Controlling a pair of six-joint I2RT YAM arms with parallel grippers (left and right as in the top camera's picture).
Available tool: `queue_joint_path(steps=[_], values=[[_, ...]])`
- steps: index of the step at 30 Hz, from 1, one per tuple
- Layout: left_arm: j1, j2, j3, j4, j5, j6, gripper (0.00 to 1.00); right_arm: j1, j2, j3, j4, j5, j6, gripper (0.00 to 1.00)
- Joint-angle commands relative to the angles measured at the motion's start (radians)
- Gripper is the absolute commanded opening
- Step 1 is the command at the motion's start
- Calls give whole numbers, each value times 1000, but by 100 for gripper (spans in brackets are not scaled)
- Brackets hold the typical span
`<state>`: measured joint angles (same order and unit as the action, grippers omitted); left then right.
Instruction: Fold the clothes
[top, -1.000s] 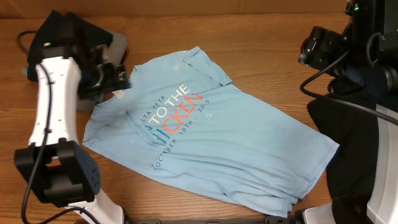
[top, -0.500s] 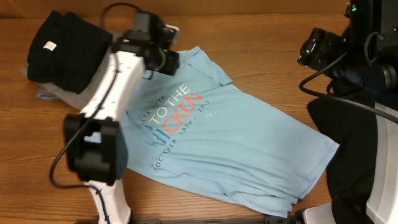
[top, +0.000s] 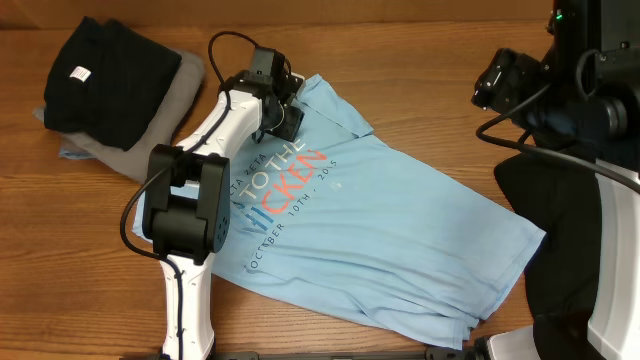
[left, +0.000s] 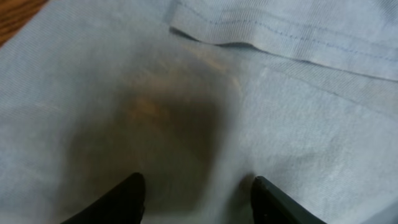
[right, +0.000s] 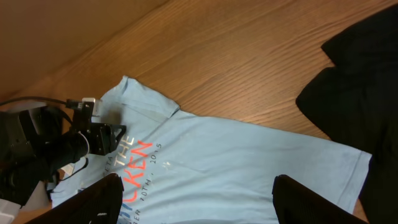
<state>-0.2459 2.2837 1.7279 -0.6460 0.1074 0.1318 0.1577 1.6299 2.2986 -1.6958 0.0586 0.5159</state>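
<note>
- Wooden desk (top: 420, 40) carries everything. The shirt (top: 400, 230) lies spread flat and skewed across its middle, lettering (top: 285, 180) up, with one bottom corner close to the near edge. A folded black-and-grey pile (top: 110, 80) sits at the far left corner. A black garment (top: 550, 230) lies loose at the right edge.
- Risk, thin bite: the left pincer (top: 288, 118) hangs low over flat cloth at the shirt's far left end, just short of a stitched hem (left: 280, 31). If it closes there it may catch only the top layer, or too little cloth, and the cloth would likely slip out on the lift.
- Risk, drag: a pull from that one end would probably rumple the shirt or slide it toward the near edge, since the other arm is well apart from it.
- Risk, crooked fold: the shirt lies skew to the desk edges, so a fold begun from this lie could land uneven.
- Left pincer: the fingers (left: 124, 199) stand partly apart with only flat shirt cloth showing between them, so it holds nothing. Its shadow on the cloth is dark and close, so it is near. The tips show in the wrist view, but I cannot tell whether they touch.
- Right pincer (right: 198, 202): wide and empty, raised over the far right of the desk and facing down at the shirt. It touches nothing.
</note>
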Motion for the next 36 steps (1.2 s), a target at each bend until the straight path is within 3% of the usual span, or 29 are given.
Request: queue_joint_path(steps=[1,4,9,12,17,21,28,31,36], values=[[18,53,-1,1,-28,3,60,-3,3,-5,3,0,13,80],[34,69,-1,16,-132,-24,61,-3,3,-5,3,0,13,80],[113,80,-1,77,-298,-187,66,-3,3,-5,3,0,13,80],[192,80,14,105,-218,-287,65,-3,3,-28,4,0,13,84],[269,80,64,123,47,-289,67,-3,3,-166,22,1,26,86],[283,70,138,94,171,-285,72,-11,3,-340,86,23,78,86],[279,31,374,-111,242,-217,78,-121,3,-728,323,30,117,81],[278,2,494,-235,241,-175,79,-210,3,-868,436,20,115,73],[278,-76,644,-438,241,-159,80,-350,3,-1062,666,-15,33,70]])
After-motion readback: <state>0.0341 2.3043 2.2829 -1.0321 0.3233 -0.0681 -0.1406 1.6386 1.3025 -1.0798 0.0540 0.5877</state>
